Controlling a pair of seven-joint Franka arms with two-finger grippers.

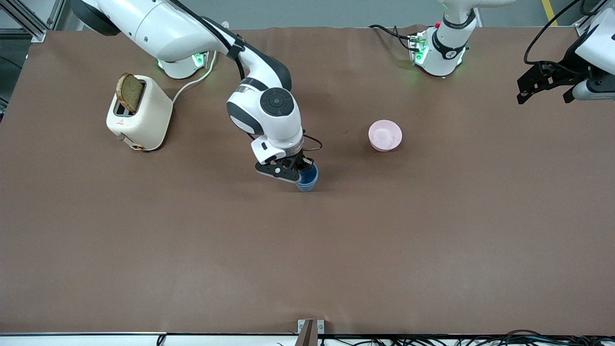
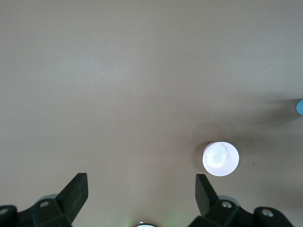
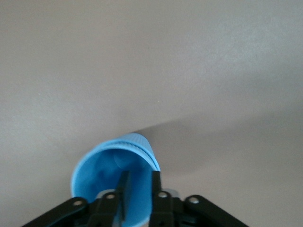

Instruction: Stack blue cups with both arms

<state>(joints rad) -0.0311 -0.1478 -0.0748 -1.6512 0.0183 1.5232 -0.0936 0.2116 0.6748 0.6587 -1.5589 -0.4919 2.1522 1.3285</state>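
One blue cup stands near the middle of the table; it also shows in the right wrist view. A double rim line shows at its edge, and I cannot tell whether a second cup is nested inside. No other blue cup is in view. My right gripper is opening at the cup, its fingers a little apart. My left gripper is open and empty, waiting high over the left arm's end of the table. A sliver of the blue cup shows in the left wrist view.
A pink bowl sits beside the cup toward the left arm's end, a little farther from the front camera. A cream toaster with a slice of toast stands toward the right arm's end.
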